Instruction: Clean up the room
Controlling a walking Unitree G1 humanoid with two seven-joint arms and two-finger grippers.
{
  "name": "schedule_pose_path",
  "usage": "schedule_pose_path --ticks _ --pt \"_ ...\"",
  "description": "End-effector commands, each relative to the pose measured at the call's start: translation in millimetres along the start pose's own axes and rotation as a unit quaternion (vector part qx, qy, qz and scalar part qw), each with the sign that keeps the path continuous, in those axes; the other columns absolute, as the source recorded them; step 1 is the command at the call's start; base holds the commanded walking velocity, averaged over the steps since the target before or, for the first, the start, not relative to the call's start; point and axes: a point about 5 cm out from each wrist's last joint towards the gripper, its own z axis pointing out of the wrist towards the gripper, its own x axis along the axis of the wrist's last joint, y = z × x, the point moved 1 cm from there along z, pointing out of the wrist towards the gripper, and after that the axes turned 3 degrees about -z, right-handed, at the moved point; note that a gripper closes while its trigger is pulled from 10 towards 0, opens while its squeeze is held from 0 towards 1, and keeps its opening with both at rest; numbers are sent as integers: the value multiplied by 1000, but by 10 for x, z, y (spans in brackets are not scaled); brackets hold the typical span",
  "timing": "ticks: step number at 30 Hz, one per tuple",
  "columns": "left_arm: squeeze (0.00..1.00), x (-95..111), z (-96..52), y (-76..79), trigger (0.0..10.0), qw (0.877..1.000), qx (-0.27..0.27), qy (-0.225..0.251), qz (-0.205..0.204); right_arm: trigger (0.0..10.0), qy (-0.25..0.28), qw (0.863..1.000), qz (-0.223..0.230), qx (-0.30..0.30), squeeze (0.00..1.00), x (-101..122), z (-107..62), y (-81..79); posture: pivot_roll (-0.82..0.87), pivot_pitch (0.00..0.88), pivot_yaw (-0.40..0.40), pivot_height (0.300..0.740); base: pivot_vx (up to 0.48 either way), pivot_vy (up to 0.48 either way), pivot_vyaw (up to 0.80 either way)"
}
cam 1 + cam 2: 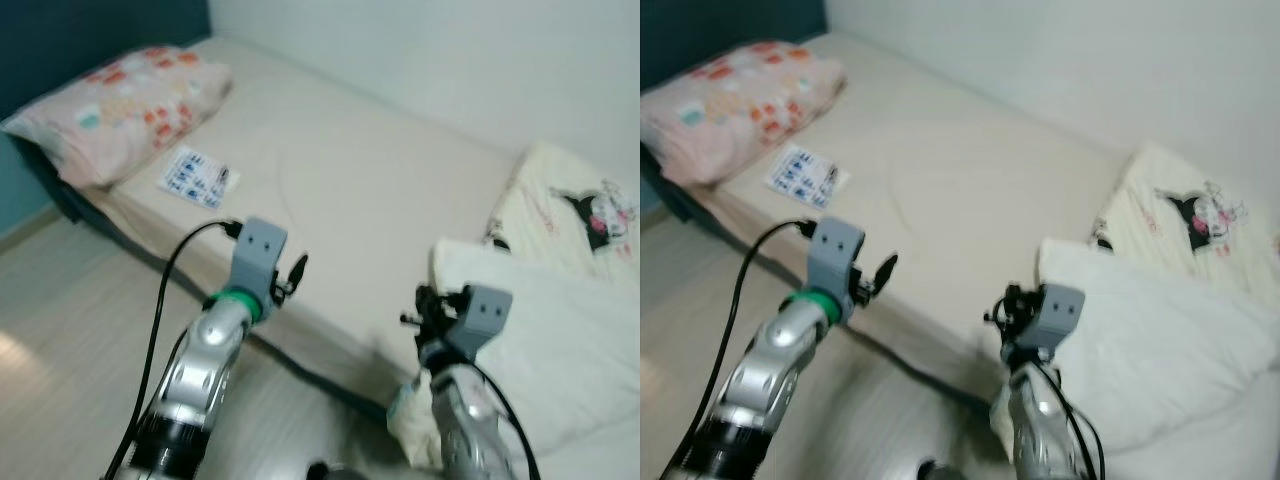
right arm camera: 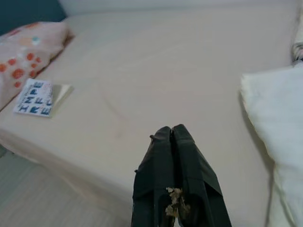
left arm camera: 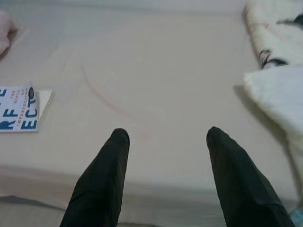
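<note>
Left wrist view: left claw (image 3: 165,137) spread above bed (image 1: 370,200); right wrist view: right claw (image 2: 173,135) pressed together; book (image 1: 197,176) far left.

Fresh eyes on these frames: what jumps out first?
The bed spans the scene, with a floral pillow at its head and a book just beside that. A white duvet is heaped at the foot. Both claws hover at the near edge: left claw open, right claw shut.
</note>
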Motion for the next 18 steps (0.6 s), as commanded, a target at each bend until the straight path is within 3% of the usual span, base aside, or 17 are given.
schedule_pose_path --ticks 1,18 --pt "0 -8 -2 71 10000 1000 -13 1 -5 10000 -5 1000 -1 -12 0 -23 -39 75 4 102 7 733 0 0 -800" --pt "0 0 6 81 10000 1000 -15 3 -7 10000 -1 1000 -5 -7 0 -12 -31 61 4 102 7 733 0 0 -800"
